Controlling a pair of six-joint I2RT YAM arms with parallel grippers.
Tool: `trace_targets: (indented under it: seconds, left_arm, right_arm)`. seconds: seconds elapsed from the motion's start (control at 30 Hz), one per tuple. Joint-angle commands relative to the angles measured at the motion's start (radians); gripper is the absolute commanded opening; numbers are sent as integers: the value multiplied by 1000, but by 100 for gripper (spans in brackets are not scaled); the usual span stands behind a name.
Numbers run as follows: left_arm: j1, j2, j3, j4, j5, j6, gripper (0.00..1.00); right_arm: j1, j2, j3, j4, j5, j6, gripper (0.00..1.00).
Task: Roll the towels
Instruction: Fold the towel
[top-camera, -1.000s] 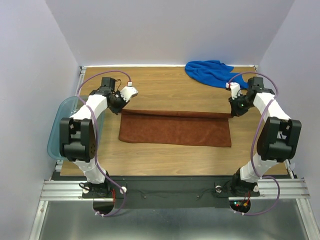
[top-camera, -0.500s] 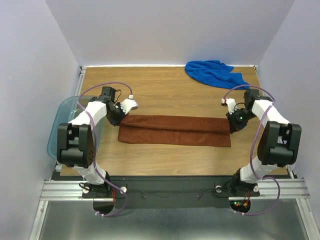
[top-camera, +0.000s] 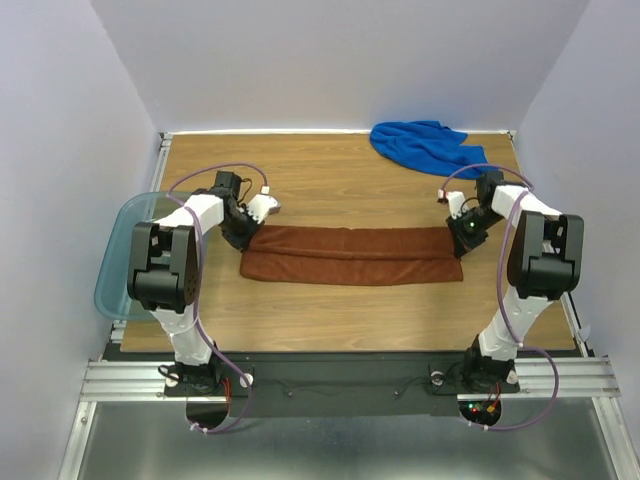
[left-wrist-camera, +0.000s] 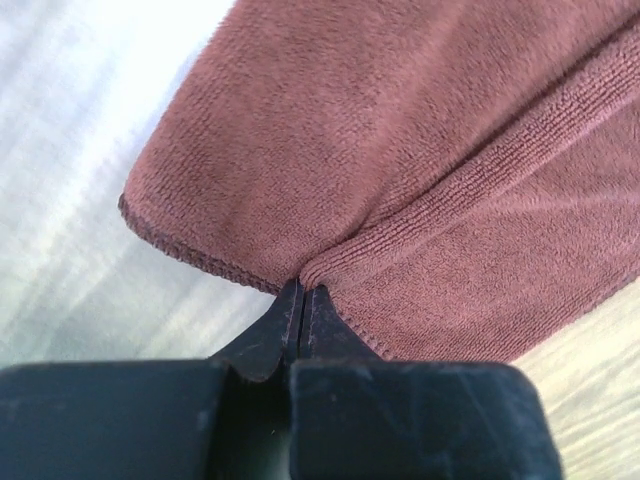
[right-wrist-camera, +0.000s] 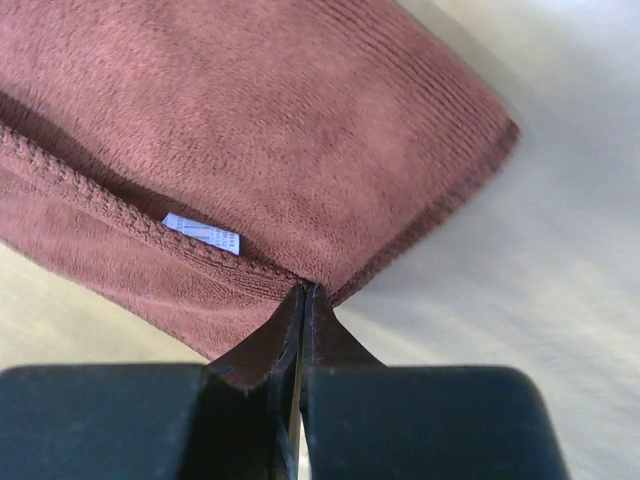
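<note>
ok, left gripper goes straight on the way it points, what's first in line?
The rust-brown towel: the left gripper has its jaws shut on the folded edge, so more cloth lies right ahead.

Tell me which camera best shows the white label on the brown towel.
The right wrist view: the label sits on the brown towel near the right gripper. The left wrist view shows the other corner, no label; the top view is too far to show it.
</note>
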Motion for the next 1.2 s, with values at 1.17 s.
trace_targets:
  seconds: [1.17]
  left_arm:
    - [-6, -155, -25, -81, -47, 26, 0]
  right_arm:
    - [5, -168, -78, -8, 91, -112, 1]
